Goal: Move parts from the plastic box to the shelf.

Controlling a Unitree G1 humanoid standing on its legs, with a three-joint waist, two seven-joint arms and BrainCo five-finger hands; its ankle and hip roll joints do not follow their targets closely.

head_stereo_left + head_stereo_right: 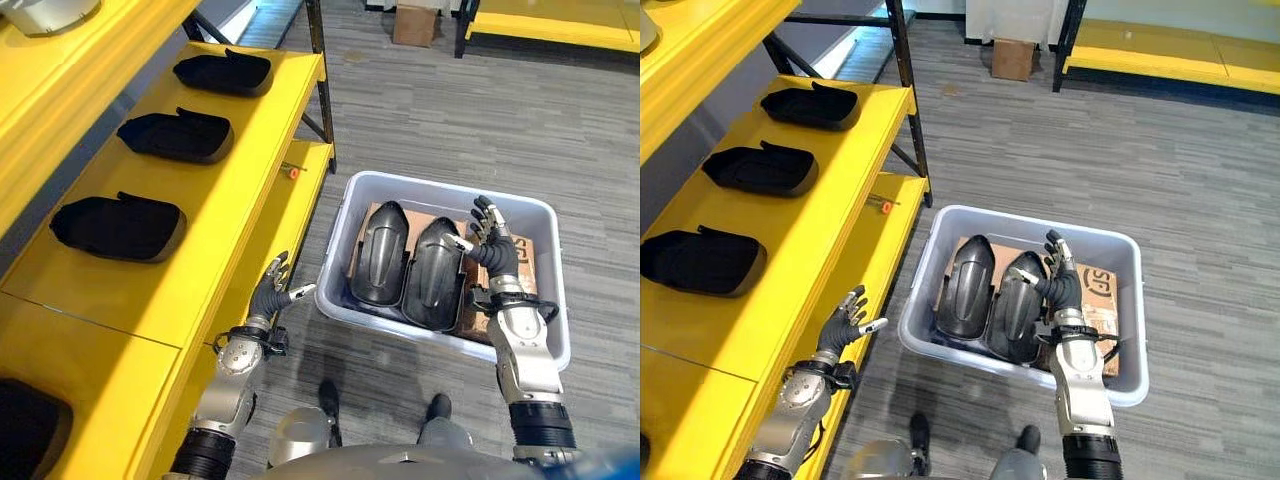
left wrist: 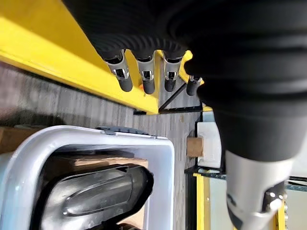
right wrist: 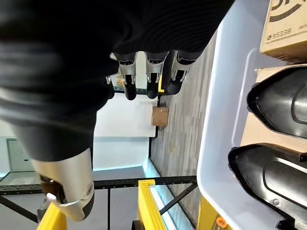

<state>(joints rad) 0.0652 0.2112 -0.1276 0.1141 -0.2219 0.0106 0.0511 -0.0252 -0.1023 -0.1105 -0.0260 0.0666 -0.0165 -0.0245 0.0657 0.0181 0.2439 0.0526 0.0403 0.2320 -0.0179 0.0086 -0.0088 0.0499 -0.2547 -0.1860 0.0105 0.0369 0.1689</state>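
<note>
Closest to my head camera in the left eye view is the left hand (image 1: 272, 297), at about 7 o'clock, fingers spread and holding nothing, hovering between the yellow shelf (image 1: 215, 215) edge and the plastic box (image 1: 448, 195). At 3 o'clock the right hand (image 1: 493, 243) reaches into the box, fingers straight and apart, just beside the nearer of two dark parts (image 1: 433, 272) standing side by side on cardboard (image 1: 527, 258); I can't tell whether it touches that part. Three more dark parts (image 1: 120, 226) already lie in a row on the shelf, from 9 towards 11 o'clock.

Right eye view: same layout. The box sits at 5 o'clock, the two parts (image 1: 965, 285) leaning together at its left half, the right hand open above the right-hand one.

Left wrist view: fingers (image 2: 146, 79) hang straight against the yellow shelf beam, nothing between them; at 7 o'clock I see the box corner (image 2: 163, 158) with one part inside.

Right wrist view: fingers (image 3: 152, 74) extended and apart, empty; at 3 to 4 o'clock the box wall (image 3: 216, 143) and both parts (image 3: 276, 175) lie alongside, not in the grip.

I judge I'm at the reach-in step, with the pick not yet made. Next I'd need to lower the right hand onto the nearer part, curl the fingers round its edge, lift it clear of its neighbour and the box rim, then carry it across to the shelf.
</note>
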